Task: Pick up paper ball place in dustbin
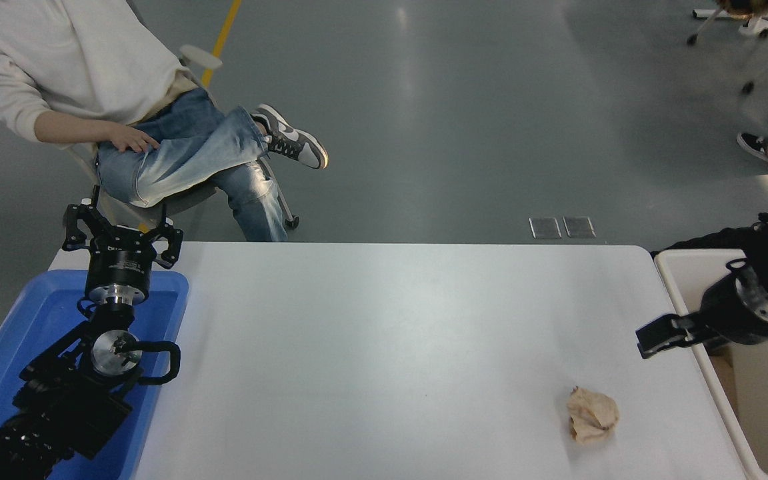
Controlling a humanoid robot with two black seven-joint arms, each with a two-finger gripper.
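The paper ball (592, 415), a crumpled wad of tan-brown paper with sharp creases and an irregular, lumpy outline, lay on the smooth white table (384, 347) near its right edge, toward the near right corner. Nothing touched it. Its folds caught the light unevenly, paler on top and darker in the hollows, and it cast a faint shadow on the matte tabletop.

Just past the table's right edge stood the dustbin (681, 280), a cream-white rectangular plastic bin with a thick rim and rounded corners.

The right hand (654, 337), black and hard-edged on a cylindrical metal wrist, hung above the table's right edge beside the bin's rim, well apart from the paper ball; whether its fingers were apart or together could not be told from this angle.

The left hand (122, 237) was parked at the far left corner above a glossy blue plastic tray (37, 320), its black fingers spread apart and holding nothing.

A person in a white sweater and faded jeans sat beyond the far edge.
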